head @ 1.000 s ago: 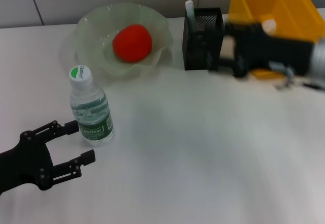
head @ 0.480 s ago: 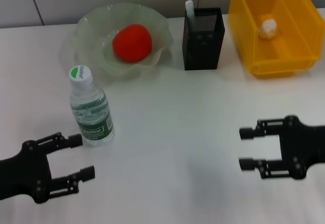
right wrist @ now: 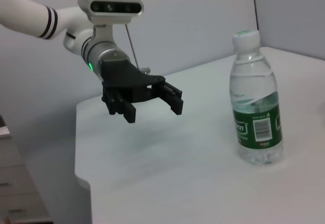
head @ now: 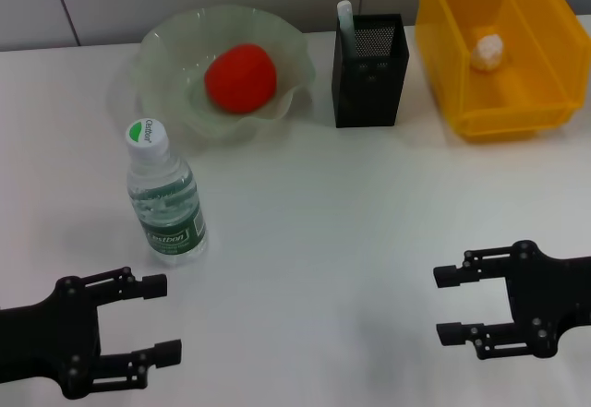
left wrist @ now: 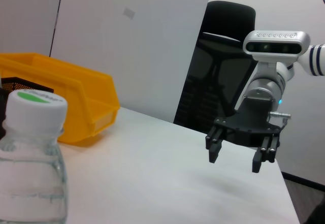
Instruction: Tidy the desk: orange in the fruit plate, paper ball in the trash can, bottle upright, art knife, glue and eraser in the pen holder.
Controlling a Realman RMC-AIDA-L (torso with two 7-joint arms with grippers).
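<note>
Now bottle [head: 166, 195] upright, orange [head: 240, 77] in fruit plate [head: 166, 42], both arms idle.

Your head camera looks down on the desk [head: 351, 204]; both wrist cameras look low across it, sharing the bottle [head: 165, 195].

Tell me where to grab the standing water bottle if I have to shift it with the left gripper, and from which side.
Grip the bottle around its labelled lower body, probably from the near side, level with the table. It stands upright just beyond the open left gripper, and the body is wider and steadier than the capped neck. The right gripper sits open, far across the table.
</note>
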